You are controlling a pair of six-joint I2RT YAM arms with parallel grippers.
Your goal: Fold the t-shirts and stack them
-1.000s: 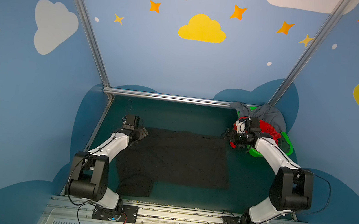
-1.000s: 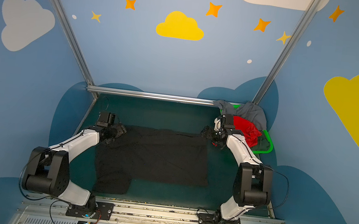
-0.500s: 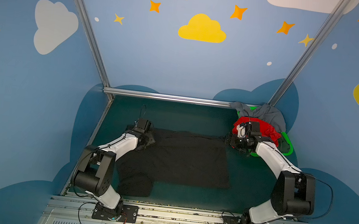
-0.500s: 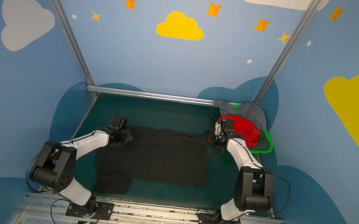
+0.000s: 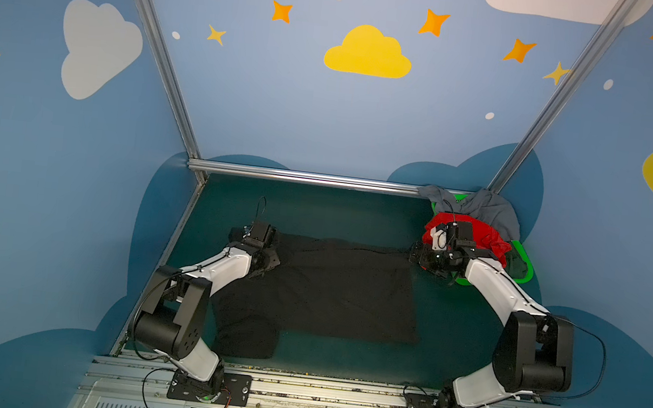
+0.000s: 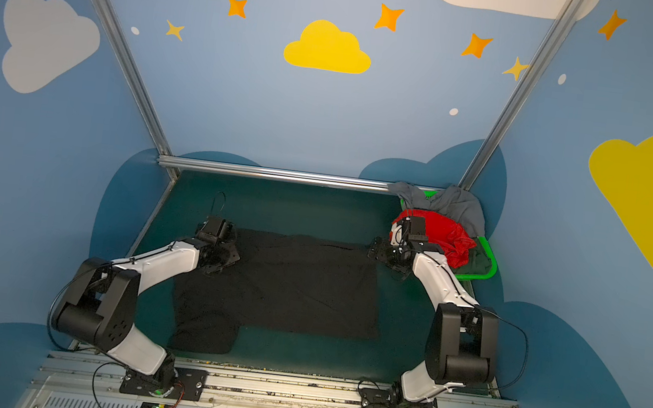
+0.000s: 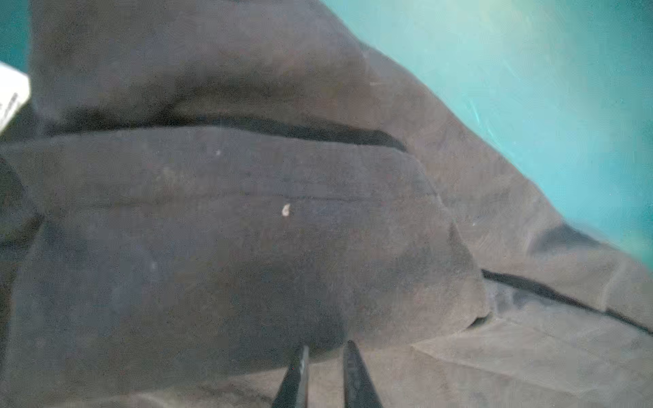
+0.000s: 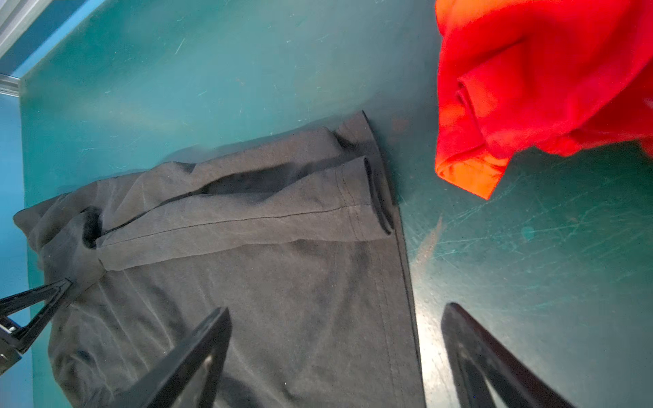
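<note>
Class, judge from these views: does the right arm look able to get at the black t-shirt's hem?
Probably yes. The right gripper hangs open over the black t-shirt, jaws either side of its hem, nothing between. The red t-shirt lies clear to one side.

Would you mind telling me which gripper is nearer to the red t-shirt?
Right. The right gripper sits just beside the red t-shirt; the left gripper is across the black t-shirt.

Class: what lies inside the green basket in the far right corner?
Heaped in the green basket: a grey t-shirt at the back, a red t-shirt in the middle, a dark green t-shirt at the near rim. The basket's floor and anything under the heap are covered.
</note>
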